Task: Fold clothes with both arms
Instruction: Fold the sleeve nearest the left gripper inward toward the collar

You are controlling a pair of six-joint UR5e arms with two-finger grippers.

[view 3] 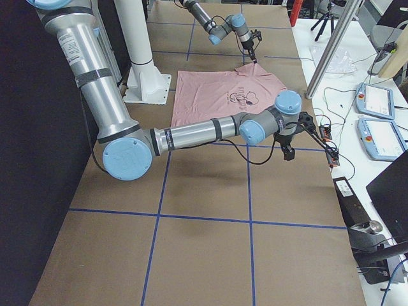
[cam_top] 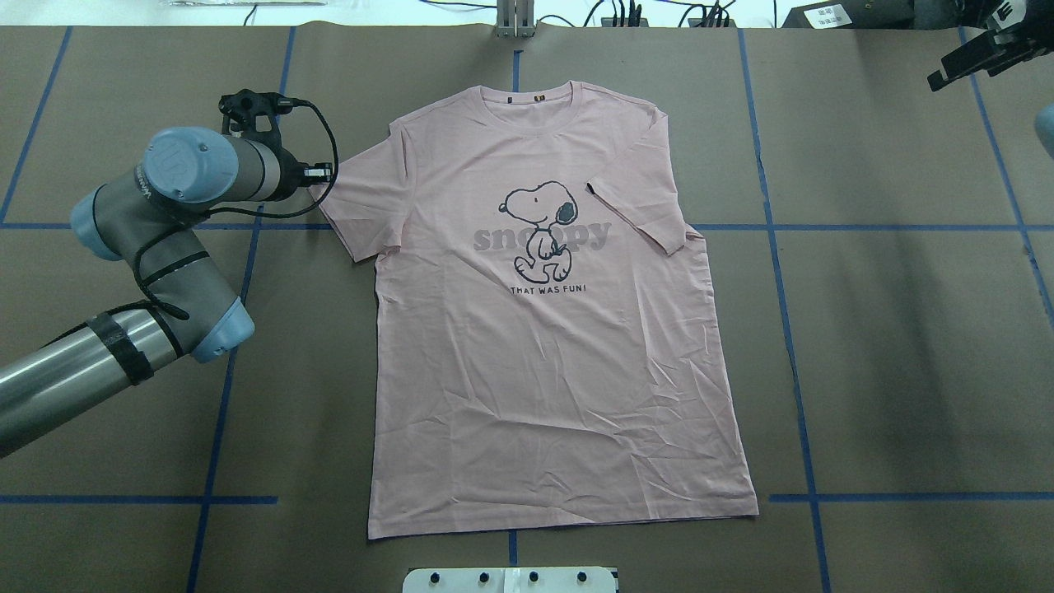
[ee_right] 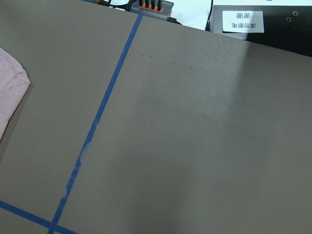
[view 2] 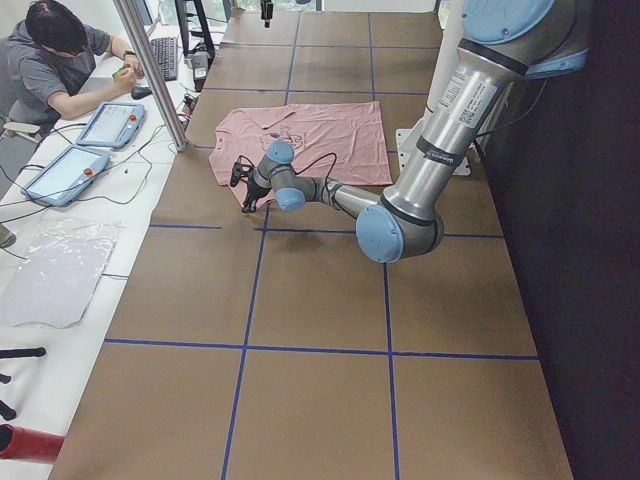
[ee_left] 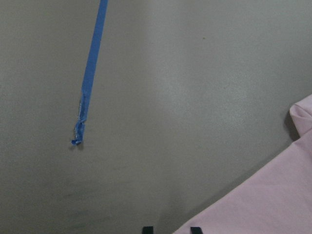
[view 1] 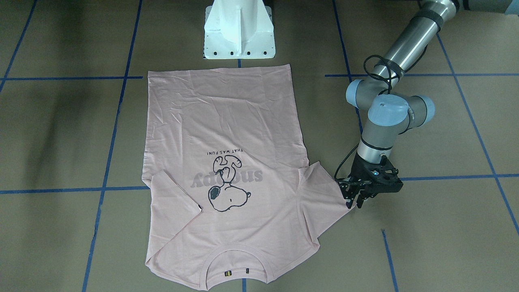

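Left fingers: the black fingers (ee_left: pixel 195 229) of the left arm are low at the desk and stand parted. The hem of a sleeve lies at their tips, and nothing is clamped yet.
Right fingers: the right arm's black fingers (view 3: pixel 288 153) hang over bare desk, well apart from the cloth. From where I stand I can tell they are parted wide.
Left sleeve: the sleeve on the robot's left (cam_top: pixel 356 210) is spread flat, its outer edge touching the left fingers.
Right sleeve: the sleeve on the robot's right (cam_top: pixel 646 206) is already turned in over the chest, beside the print.
Shirt: the pale pink short-sleeved cotton T-shirt with the Snoopy cartoon (cam_top: pixel 560 354) lies print up in the middle of the desk. Its collar is away from the robot and its bottom hem is near the white pedestal base (view 1: pixel 239 32).
Desk: a brown desk (cam_top: pixel 889 346) crossed by blue tape lines.
Step in hand: I'd say the left sleeve is being taken up so it can be folded inward.
Next move: it likely calls for closing on the hem alone, lifting a little, carrying it across onto the chest and letting go flat. A shallow bite could slip off the thin cotton.
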